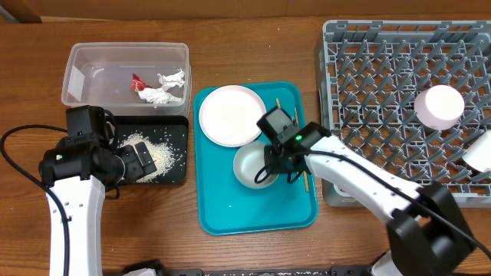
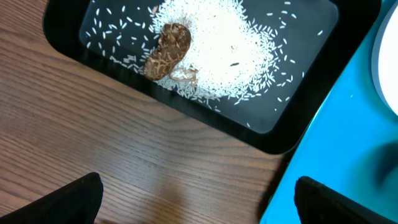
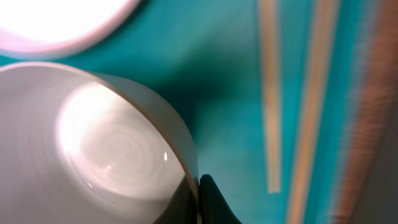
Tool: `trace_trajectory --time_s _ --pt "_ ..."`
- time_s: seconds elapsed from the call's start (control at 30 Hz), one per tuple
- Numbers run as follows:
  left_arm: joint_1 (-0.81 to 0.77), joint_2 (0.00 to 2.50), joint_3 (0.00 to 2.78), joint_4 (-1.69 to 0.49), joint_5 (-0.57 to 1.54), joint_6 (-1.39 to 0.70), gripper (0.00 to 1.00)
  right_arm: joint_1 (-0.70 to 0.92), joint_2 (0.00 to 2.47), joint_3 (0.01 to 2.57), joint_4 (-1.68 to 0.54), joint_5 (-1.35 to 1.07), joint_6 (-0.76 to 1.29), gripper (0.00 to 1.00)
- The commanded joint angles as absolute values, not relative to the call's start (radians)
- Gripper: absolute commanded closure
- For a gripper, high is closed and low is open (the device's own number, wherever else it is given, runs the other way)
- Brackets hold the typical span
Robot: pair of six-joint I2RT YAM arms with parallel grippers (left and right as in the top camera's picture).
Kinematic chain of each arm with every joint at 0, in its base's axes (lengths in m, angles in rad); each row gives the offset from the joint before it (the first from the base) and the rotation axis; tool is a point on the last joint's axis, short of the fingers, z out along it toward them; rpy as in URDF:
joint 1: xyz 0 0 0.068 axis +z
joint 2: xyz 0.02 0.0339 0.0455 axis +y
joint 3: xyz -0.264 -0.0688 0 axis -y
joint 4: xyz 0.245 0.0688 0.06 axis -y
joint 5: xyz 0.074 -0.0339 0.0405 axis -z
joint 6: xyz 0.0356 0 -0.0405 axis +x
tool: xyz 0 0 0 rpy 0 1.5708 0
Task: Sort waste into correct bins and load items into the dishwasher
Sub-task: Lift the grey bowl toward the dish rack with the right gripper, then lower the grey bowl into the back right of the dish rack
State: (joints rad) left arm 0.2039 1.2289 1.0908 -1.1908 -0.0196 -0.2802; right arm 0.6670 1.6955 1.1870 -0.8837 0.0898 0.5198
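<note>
right gripper (image 3: 199,190) closed, pinching bowl (image 3: 106,140) rim

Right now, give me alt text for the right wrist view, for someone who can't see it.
The right hand pinches the rim of a white bowl held just above the teal tray. Two wooden chopsticks lie on the tray at the right of the frame, and the edge of a white plate shows at top left.

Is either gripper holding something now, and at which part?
The right gripper pinches the white bowl at its rim, one finger inside and one outside. The left gripper is open and holds nothing.
</note>
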Motion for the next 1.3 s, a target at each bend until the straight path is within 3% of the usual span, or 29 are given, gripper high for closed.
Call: trace_trajectory --time_s 0.0,0.3,0.57,0.77,1.07,1.13,1.27 --pt "0.209 1.23 1.097 -1.192 -0.023 -0.27 0.0 0.639 1.586 1.307 -0.885 0.358 0.508 0.96" --pt "0.209 1.23 1.097 -1.192 -0.023 -0.27 0.0 0.403 1.528 1.37 -0.627 0.732 0.185 0.96" --pt "0.209 1.23 1.097 -1.192 -0.023 -0.27 0.0 0.078 1.544 1.37 -0.258 0.743 -0.133 0.96" --pt "0.209 1.23 1.097 -1.192 -0.023 -0.27 0.0 -0.072 1.618 1.37 -0.083 0.81 -0.429 0.96" --pt "0.209 1.23 1.097 -1.192 -0.023 -0.27 0.0 -0.18 1.797 1.369 0.0 0.883 -0.558 0.96" --pt "0.209 1.23 1.097 -1.192 -0.023 -0.27 0.0 -0.191 1.829 1.366 -0.004 0.9 -0.558 0.89" --pt "0.209 1.23 1.097 -1.192 -0.023 -0.27 0.0 -0.194 1.877 1.366 -0.001 0.942 -0.542 0.85"
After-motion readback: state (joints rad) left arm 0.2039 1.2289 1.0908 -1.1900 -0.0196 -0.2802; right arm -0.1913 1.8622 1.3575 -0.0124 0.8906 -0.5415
